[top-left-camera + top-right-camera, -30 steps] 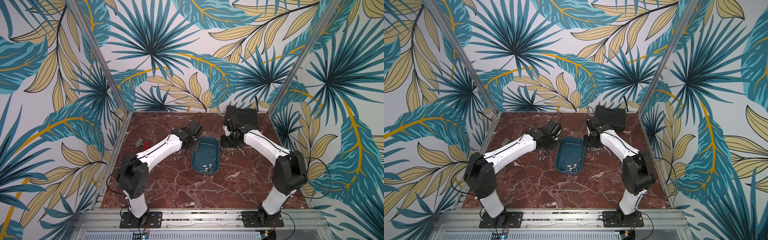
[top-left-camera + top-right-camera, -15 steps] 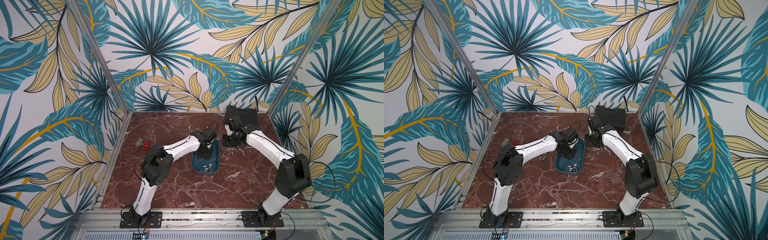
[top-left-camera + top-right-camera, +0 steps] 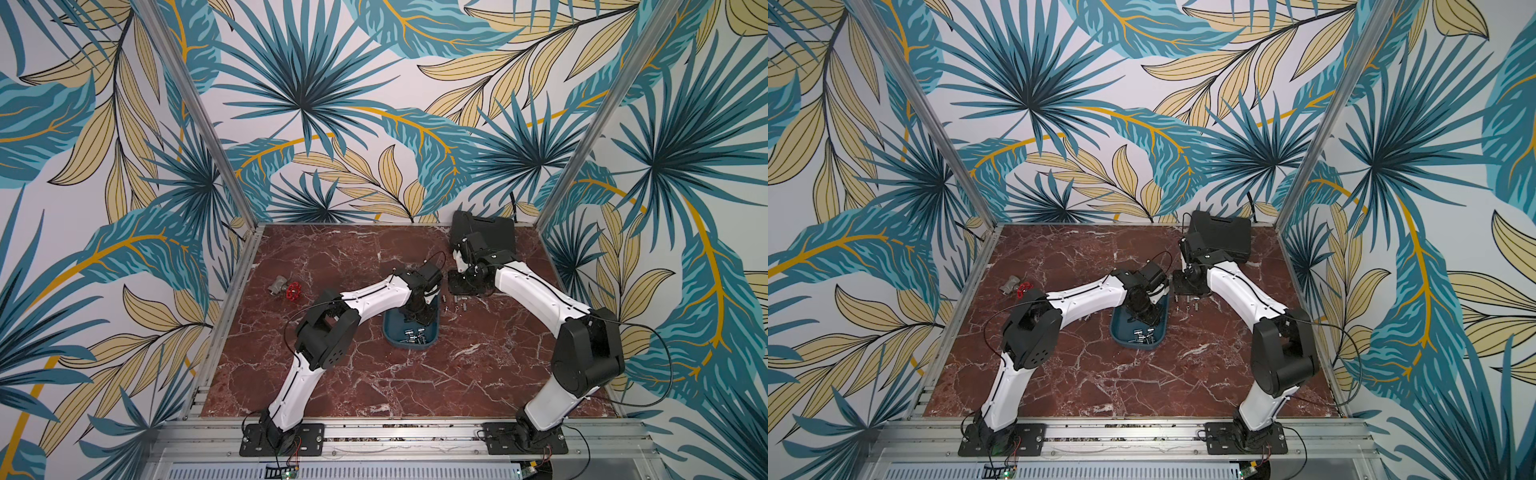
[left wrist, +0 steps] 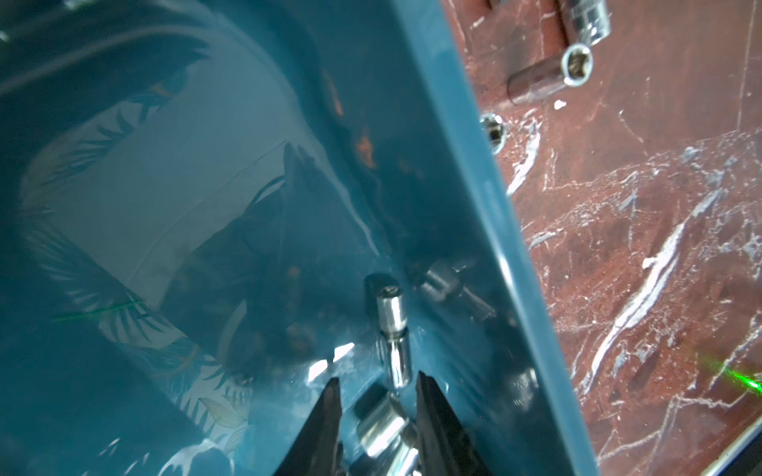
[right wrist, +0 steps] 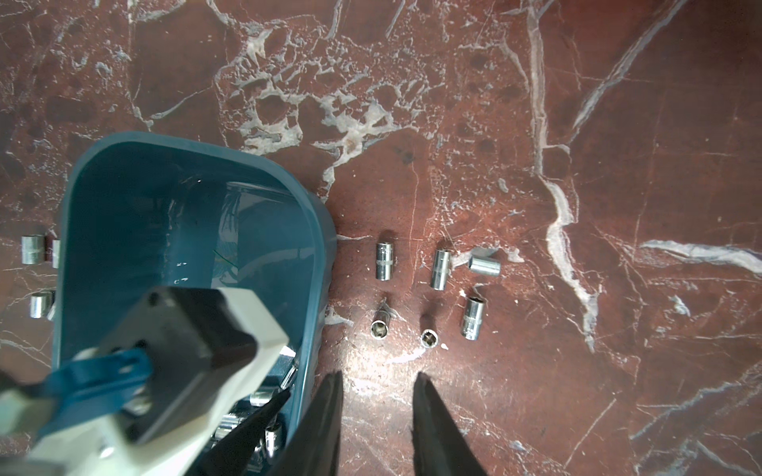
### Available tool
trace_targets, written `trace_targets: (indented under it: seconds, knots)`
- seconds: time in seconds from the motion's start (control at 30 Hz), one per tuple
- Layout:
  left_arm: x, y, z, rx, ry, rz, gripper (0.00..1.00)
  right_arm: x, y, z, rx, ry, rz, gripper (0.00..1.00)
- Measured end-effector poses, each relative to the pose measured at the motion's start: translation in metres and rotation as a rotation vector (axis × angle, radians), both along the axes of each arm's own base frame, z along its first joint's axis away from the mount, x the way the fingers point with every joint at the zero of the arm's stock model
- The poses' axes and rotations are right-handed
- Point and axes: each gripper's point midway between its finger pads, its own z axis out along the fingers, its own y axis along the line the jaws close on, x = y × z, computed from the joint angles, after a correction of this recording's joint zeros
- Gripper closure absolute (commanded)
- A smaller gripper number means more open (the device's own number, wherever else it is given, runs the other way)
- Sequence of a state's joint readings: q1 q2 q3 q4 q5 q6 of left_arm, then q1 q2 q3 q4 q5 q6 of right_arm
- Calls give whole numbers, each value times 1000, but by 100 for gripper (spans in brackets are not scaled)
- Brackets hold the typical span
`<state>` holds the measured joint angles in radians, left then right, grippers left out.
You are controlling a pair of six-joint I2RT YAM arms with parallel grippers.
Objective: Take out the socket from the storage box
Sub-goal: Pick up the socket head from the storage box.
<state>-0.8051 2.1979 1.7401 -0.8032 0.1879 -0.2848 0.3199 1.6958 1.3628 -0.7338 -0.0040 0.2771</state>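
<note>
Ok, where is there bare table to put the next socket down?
Barest: the near tabletop between the storage box and the front rail, and the far stretch between the red-wheeled valve and the black case. Crowded: six sockets lie beside the box on the right arm's side, a few more against its opposite side.

Inside the storage box (image 4: 453, 136), the tool (image 4: 378, 378) straddles a socket (image 4: 381, 424).

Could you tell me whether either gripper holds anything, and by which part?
Nothing seems held. The left gripper's jaws flank a socket in the box, apparently not yet closed on it; the right gripper is open and empty.
</note>
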Motion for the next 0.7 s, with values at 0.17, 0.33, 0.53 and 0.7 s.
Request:
trace_targets:
  seconds: [0.17,0.33,0.53,0.7]
  knots:
    - [1,-8,-5,-5,6,-7,66,0,-2,-1,0,2,-5,69]
    - [8,-9,-9,7,-8,16,67,-3,-3,-6,-3,14,-6,70]
    - [16,-1,-11,53,-43,62,77,-11,-5,-14,-3,36,-6,70]
    - [21,5,-12,82,-66,92,86,-10,-4,-14,-1,33,-6,70]
